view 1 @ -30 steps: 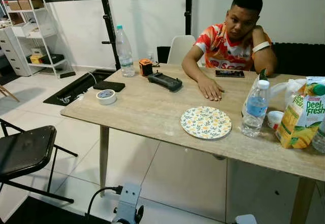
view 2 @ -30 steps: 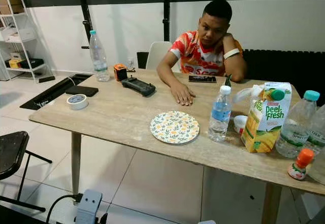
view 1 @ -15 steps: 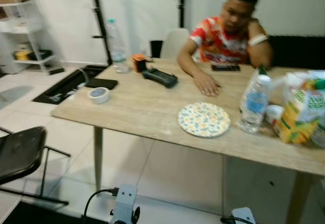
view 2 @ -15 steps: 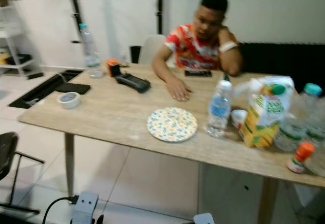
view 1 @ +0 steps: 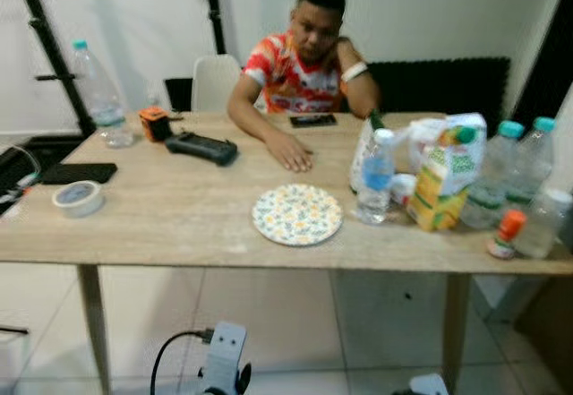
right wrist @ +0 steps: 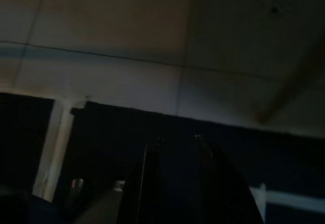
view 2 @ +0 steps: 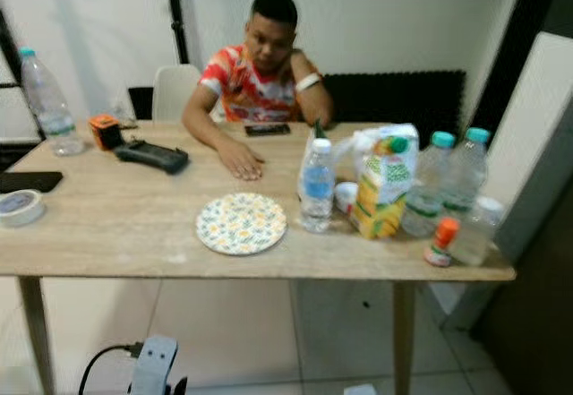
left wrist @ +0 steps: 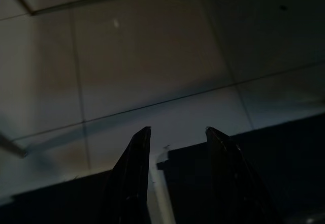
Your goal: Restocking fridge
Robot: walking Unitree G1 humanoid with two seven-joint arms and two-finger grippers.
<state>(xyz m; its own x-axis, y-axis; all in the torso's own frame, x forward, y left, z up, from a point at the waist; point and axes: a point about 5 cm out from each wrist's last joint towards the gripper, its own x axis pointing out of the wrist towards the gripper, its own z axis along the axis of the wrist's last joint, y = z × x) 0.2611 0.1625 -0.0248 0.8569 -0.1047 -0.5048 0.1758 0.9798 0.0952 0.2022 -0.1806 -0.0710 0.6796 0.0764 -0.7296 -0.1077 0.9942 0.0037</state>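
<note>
Two more bottles (view 2: 455, 173) now visible (camera turned right).

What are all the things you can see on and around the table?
Round flowery paper plate: one, white with yellow and green, table middle.
Yellow juice carton: one, right part of table.
Clear plastic water bottles: one blue-labelled beside the plate, one at far left, several by the carton.
Small orange-capped bottle: one, near right edge.
White tape roll: one, left edge.
Black handheld device: one, far left part.
Black phone: one, before the person.
Wooden table: one, beige.
Person in orange patterned shirt: one, seated behind.
Left hand: black, open, over floor.
Right hand: black, dim, over floor.
</note>
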